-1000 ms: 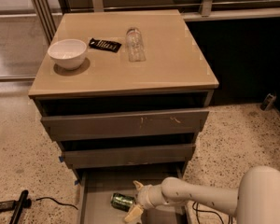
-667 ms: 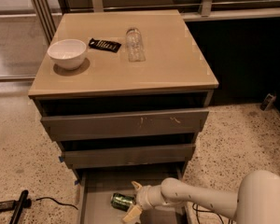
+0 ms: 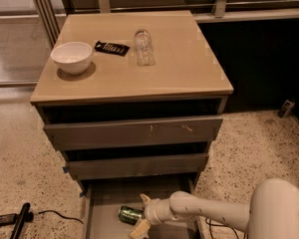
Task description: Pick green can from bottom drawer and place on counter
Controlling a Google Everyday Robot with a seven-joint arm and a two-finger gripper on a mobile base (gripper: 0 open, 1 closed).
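The green can (image 3: 130, 215) lies on its side on the grey floor of the open bottom drawer (image 3: 104, 208), near the middle. My gripper (image 3: 142, 214) is down inside that drawer, right beside the can's right end. Its pale fingers are spread, one above (image 3: 145, 199) and one below (image 3: 139, 229), and they hold nothing. The white arm reaches in from the lower right. The beige counter (image 3: 179, 63) tops the cabinet, well above.
On the counter stand a white bowl (image 3: 72, 57), a black flat packet (image 3: 111, 48) and a clear bottle. The two upper drawers (image 3: 134, 131) are slightly open above the arm. A black cable and tool (image 3: 17, 219) lie on the speckled floor at the left.
Nothing has visibly changed; the gripper stays beside the can in the drawer.
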